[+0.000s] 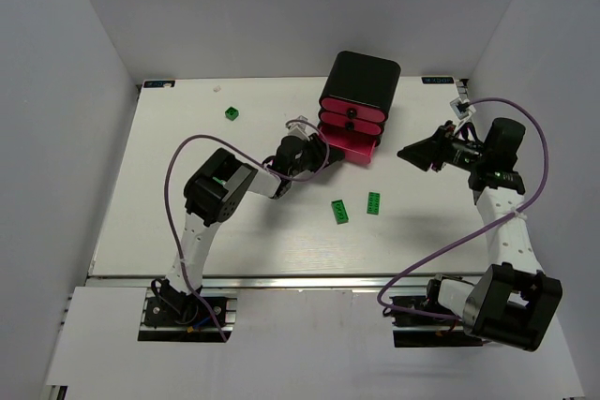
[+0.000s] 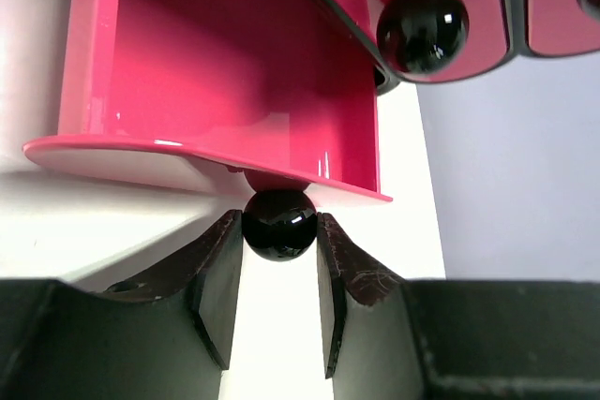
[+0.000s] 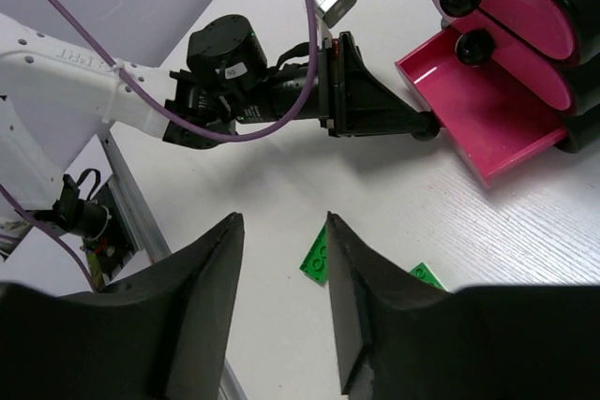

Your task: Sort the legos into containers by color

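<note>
Far left, green cube point(image 1: 232, 113) sat alone near the table's point(image 1: 150, 185) far edge, well apart from everything else. Left gripper point(image 1: 319, 153) was narrow, jaws pinched on the round black knob point(image 2: 278, 224) of the bottom drawer point(image 2: 225, 53). The drawer stood drawn out from the black cabinet point(image 1: 364, 77), with the upper two drawers shut. It looked empty, though its back was hidden from the wrist view. Two flat green bricks lay on the table in front of the drawer, one point(image 1: 339, 212) just beside the other point(image 1: 374, 203). Right gripper point(image 3: 283, 227) hung above the table right of the cabinet, jaws moderately apart, holding nothing.

Risks: the knob is glossy and round, so it could slip out under a skewed pull. Too long a pull could bring the drawer right out or drag the cabinet. A right arm reach for the bricks could meet the left forearm.

Room: wide bare table left and near; tight between drawer front and bricks; enclosure walls close behind and right of the right arm.
</note>
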Motion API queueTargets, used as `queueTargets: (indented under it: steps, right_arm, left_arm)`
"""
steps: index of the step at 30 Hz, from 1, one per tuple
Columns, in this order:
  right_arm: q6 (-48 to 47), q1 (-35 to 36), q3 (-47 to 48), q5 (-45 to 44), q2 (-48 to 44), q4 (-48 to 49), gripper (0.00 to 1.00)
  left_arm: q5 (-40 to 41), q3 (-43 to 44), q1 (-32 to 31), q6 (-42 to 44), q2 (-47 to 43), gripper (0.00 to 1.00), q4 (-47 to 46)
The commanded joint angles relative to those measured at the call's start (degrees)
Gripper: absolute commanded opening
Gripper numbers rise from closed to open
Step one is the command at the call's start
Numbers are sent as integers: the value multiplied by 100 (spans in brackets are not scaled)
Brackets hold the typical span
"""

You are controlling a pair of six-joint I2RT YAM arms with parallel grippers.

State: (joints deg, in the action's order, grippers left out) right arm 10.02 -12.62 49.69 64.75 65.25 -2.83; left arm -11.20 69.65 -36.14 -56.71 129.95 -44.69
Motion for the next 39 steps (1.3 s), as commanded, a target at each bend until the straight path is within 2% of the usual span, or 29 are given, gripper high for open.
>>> queueTargets:
  steps: [1, 3, 4, 6, 7, 10, 13, 16, 19, 20, 22, 23, 24, 25, 26, 28, 29, 30, 31, 32, 35, 39]
  right_arm:
    - [-167, 32, -39, -6, 49, 116, 48]
    - [-385, 49, -4, 20, 110, -33, 53]
    - [-456, 41, 14, 11, 119, -112, 53]
    - [-641, 67, 49, -32, 154, -217, 56]
    - [-703, 93, 58, -59, 172, -253, 57]
    - [-975, 198, 137, -138, 259, -516, 60]
    - [-1895, 391, 304, -261, 383, -1078, 61]
    - [-2345, 681, 436, -1101, 488, -1430, 60]
    - [-2505, 1032, 480, -2050, 593, -1659, 58]
    - [-2522, 1164, 454, -2289, 602, -1659, 56]
    - [-2505, 1462, 331, -3138, 699, -1659, 52]
    - [-2479, 1647, 305, -3431, 743, -1668, 49]
    - [-2470, 1727, 278, -3730, 882, -1677, 48]
    - [-2453, 1937, 226, -4255, 979, -1694, 47]
    - [-2409, 2096, 190, -4460, 1059, -1703, 46]
    - [-2251, 2298, 94, -4891, 1296, -1668, 47]
    - [-2224, 2421, 6, -4954, 1349, -1651, 49]
    - [-2059, 2475, -64, -5094, 1437, -1572, 51]
    - [-2013, 2588, -117, -5295, 1472, -1545, 59]
    - [-1856, 2676, -266, -5393, 1525, -1449, 64]
    - [-1443, 2782, -442, -5692, 1622, -1334, 79]
    - [-757, 2932, -565, -6105, 1648, -1238, 80]
  left_arm:
    - [-101, -171, -7, 81, -506, 33, -154]
    - [-136, -162, -7, 72, -514, 41, -128]
    - [-145, -153, -7, 63, -541, 50, -93]
    - [-206, -118, -7, 63, -567, 59, -23]
    - [-216, -118, -7, 63, -628, 67, -5]
    - [-286, -188, 46, 107, -786, 76, 135]
    - [-303, -451, 46, 212, -1146, 79, 355]
    - [-277, -889, 98, 370, -1700, 79, 530]
    - [-102, -1093, 98, 844, -2437, 79, 1415]
    - [3, -1111, 98, 1020, -2639, 79, 2106]
    - [458, -1050, 98, 1617, -3290, 72, 2926]
    - [635, -997, 151, 1802, -3501, 66, 3740]
    - [837, -971, 151, 2152, -3703, 58, 4139]
    - [1022, -944, 151, 2329, -4140, 37, 4648]
    - [1650, -918, 151, 2461, -4362, 28, 5341]
    - [2172, -979, 151, 2804, -5089, 19, 5934]
    - [2636, -1049, 151, 2893, -5346, 19, 6380]
    - [2876, -1232, 151, 3041, -5636, 21, 6541]
    - [3087, -1339, 151, 3078, -6222, 42, 6839]
    - [3541, -1462, 151, 3095, -6532, 57, 6972]
    - [4289, -1892, 151, 3087, -7646, 86, 7411]
    - [4889, -2507, 151, 3052, -8678, 89, 7641]
